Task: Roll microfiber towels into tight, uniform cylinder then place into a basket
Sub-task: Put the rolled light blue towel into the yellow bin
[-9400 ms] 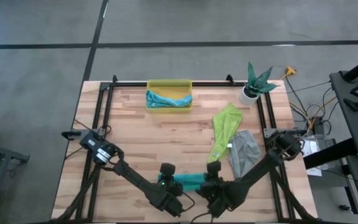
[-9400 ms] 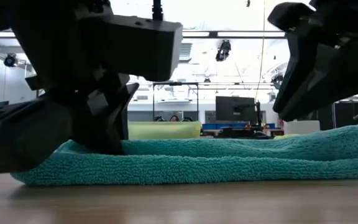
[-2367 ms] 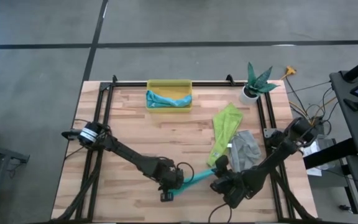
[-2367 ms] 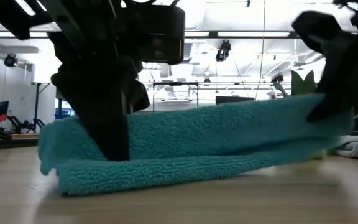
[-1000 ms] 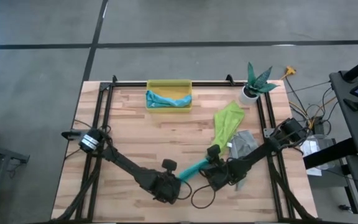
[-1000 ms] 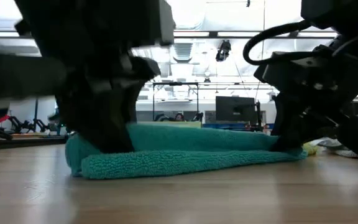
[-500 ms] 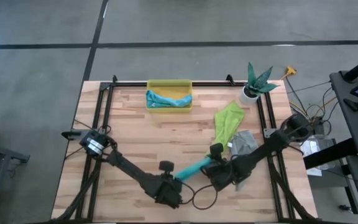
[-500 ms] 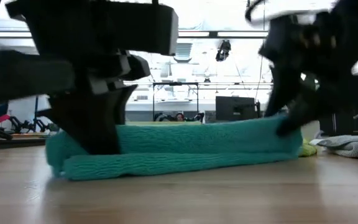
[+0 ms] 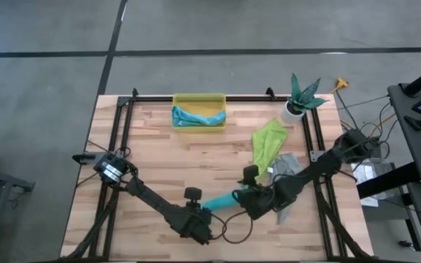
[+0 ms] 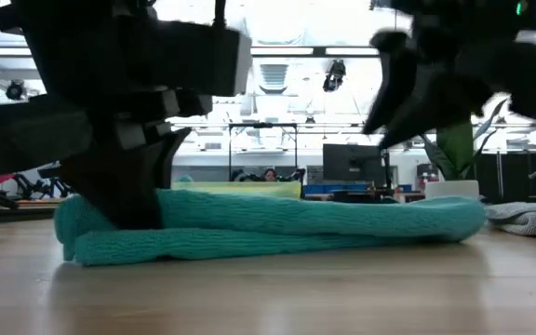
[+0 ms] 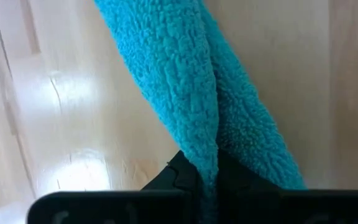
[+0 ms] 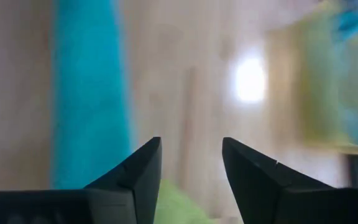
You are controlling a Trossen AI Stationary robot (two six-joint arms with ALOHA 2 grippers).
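teal towel: long folded teal microfiber towel (image 9: 220, 200) lies flat on the wooden slatted table (image 9: 159, 161), near the front edge, running at a slant between the two grippers; in the low view it (image 10: 277, 233) reads as a low doubled band, thick end under the left gripper.
left gripper: dark two-finger left gripper (image 9: 198, 216) sits on the towel's left end, fingers clamped tight on the cloth; left wrist view shows the teal fabric (image 11: 191, 106) pinched in a ridge between them.
right gripper: dark two-finger right gripper (image 9: 248, 191) is at the towel's right end, lifted off it in the low view (image 10: 408, 88); fingers (image 12: 138, 171) stand parted with nothing between them, bare wood in the gap.
lime towel: lime green soft towel (image 9: 267, 146) lies loosely draped right of centre, its lower end close to the right gripper.
grey towel: crumpled grey cloth towel (image 9: 285, 166) is just right of the lime one, partly under the right arm.
basket: small shallow translucent yellow plastic basket (image 9: 199, 98) stands at the table's far edge, middle, well apart from both grippers.
basket contents: a light blue towel (image 9: 196, 117) lies inside it, probably rolled, shape hard to tell from above.
plant: small green plant in a white pot (image 9: 294, 109) stands at the far right corner.
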